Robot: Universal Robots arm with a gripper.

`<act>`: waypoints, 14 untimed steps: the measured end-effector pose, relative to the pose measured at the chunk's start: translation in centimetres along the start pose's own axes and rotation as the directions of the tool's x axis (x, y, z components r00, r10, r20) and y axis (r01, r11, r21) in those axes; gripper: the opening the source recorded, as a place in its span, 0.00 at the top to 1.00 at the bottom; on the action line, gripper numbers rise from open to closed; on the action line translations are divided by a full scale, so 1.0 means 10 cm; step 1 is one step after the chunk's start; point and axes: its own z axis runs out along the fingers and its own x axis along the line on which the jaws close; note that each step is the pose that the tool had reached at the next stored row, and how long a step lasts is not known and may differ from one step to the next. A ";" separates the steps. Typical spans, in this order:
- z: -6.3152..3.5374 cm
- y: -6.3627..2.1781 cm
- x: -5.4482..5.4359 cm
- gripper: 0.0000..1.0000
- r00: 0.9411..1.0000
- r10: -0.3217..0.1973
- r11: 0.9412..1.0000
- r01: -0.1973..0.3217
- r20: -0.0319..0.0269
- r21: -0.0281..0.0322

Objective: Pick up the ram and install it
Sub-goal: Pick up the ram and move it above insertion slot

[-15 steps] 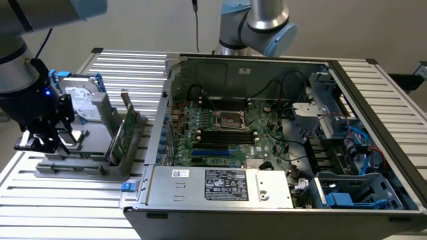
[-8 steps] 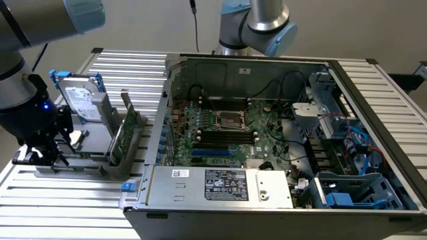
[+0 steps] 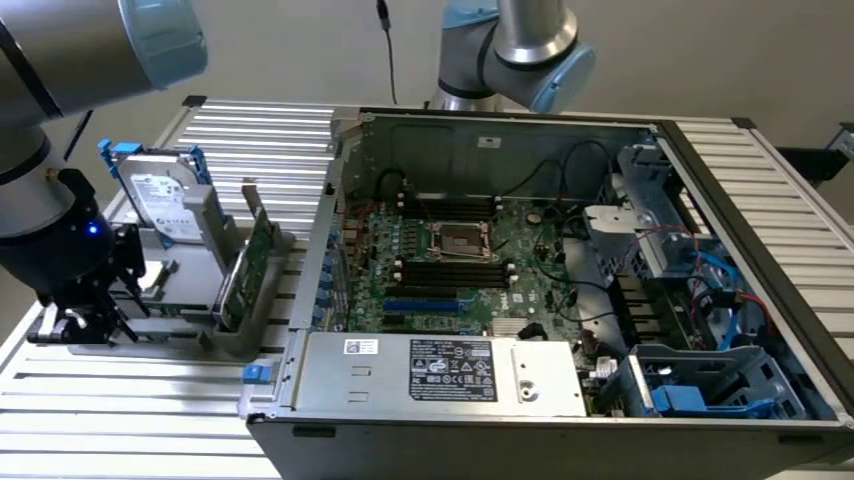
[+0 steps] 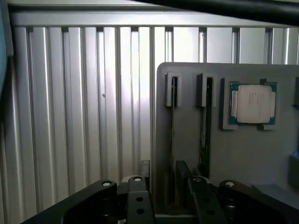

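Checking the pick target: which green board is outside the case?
The narrow stick standing on edge in the grey holder; the big board lies inside the case.

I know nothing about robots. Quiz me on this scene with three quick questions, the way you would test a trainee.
1. True or false: the ram stands on edge in a grey holder, outside the computer case.
2. What stands upright well behind the ram in the exterior view? A) a hard drive in a blue frame B) a fan C) a keyboard
3. Fill in: the arm's jaws stand ___ (open or shut).

Key: 1 true; 2 A; 3 open.
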 end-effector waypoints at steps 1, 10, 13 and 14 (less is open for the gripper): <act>0.019 0.017 0.00 0.64 1.000 -0.001 1.000 0.001 0.001 0.000; 0.172 0.068 -0.03 0.64 1.000 -0.008 1.000 0.008 0.011 0.001; 0.211 0.069 -0.07 0.64 1.000 -0.009 1.000 0.009 0.017 0.001; 0.225 0.069 -0.08 0.64 1.000 -0.009 1.000 0.009 0.018 0.001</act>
